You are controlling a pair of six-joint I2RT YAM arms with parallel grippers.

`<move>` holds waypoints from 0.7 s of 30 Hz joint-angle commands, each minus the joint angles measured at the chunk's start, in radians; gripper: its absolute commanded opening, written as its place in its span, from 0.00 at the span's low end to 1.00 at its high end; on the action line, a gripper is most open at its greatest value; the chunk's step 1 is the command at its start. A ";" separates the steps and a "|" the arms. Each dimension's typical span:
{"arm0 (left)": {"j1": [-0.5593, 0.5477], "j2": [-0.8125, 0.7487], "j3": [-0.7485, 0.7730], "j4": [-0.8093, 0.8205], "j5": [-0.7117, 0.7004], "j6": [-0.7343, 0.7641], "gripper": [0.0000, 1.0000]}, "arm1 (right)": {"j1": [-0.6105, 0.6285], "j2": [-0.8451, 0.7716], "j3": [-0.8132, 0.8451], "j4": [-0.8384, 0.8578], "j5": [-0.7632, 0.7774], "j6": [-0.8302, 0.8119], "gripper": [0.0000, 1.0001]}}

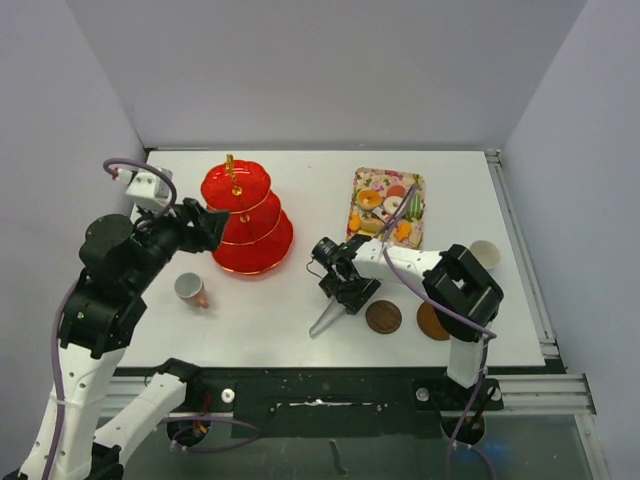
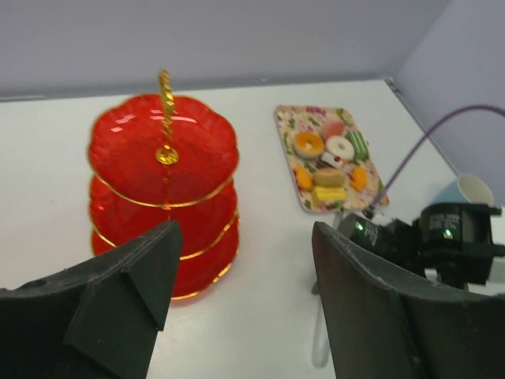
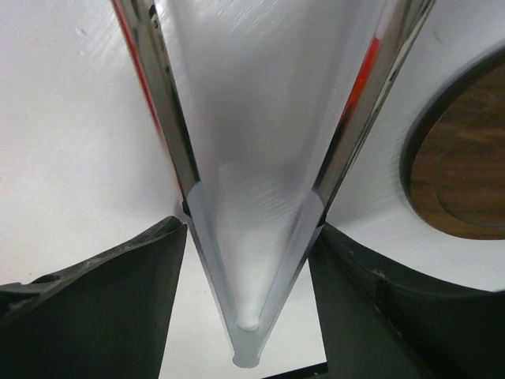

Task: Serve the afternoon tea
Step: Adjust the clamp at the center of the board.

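The red three-tier stand with a gold handle stands at the back left; it also shows in the left wrist view. Small cakes and sweets lie on a floral tray. My left gripper is open and empty beside the stand's left side. The pink cup stands upright. The light-blue cup stands at the right. Two brown saucers lie near the front. My right gripper is closing on clear-tipped metal tongs low over the table.
The tongs' point reaches toward the front edge, just left of the saucers. One saucer shows at the right of the right wrist view. Walls enclose the table on three sides.
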 commanded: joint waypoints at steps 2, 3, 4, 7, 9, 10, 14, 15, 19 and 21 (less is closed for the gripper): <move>0.002 -0.053 -0.168 0.103 0.302 -0.054 0.63 | 0.051 0.063 0.059 -0.023 0.096 0.013 0.61; 0.001 -0.064 -0.201 0.111 0.327 -0.064 0.63 | 0.065 0.062 0.074 -0.041 0.129 0.001 0.60; 0.001 -0.076 -0.232 0.118 0.340 -0.071 0.62 | 0.087 0.061 0.088 -0.068 0.161 0.003 0.60; 0.000 -0.118 -0.320 0.142 0.342 -0.084 0.61 | 0.164 0.046 0.101 -0.094 0.251 -0.036 0.54; 0.000 -0.143 -0.373 0.161 0.326 -0.098 0.61 | 0.200 0.029 0.074 -0.058 0.275 -0.081 0.48; 0.000 -0.153 -0.404 0.169 0.323 -0.101 0.61 | 0.210 0.022 0.054 -0.050 0.272 -0.089 0.47; -0.001 -0.170 -0.457 0.174 0.299 -0.096 0.61 | 0.217 0.000 -0.057 0.009 0.231 -0.109 0.47; -0.001 -0.169 -0.464 0.174 0.297 -0.092 0.61 | 0.216 -0.004 -0.076 0.022 0.230 -0.126 0.46; -0.002 -0.169 -0.484 0.181 0.305 -0.091 0.60 | 0.247 -0.018 -0.126 0.099 0.230 -0.330 0.47; -0.004 -0.177 -0.510 0.205 0.325 -0.096 0.60 | 0.274 -0.035 -0.149 0.170 0.216 -0.462 0.47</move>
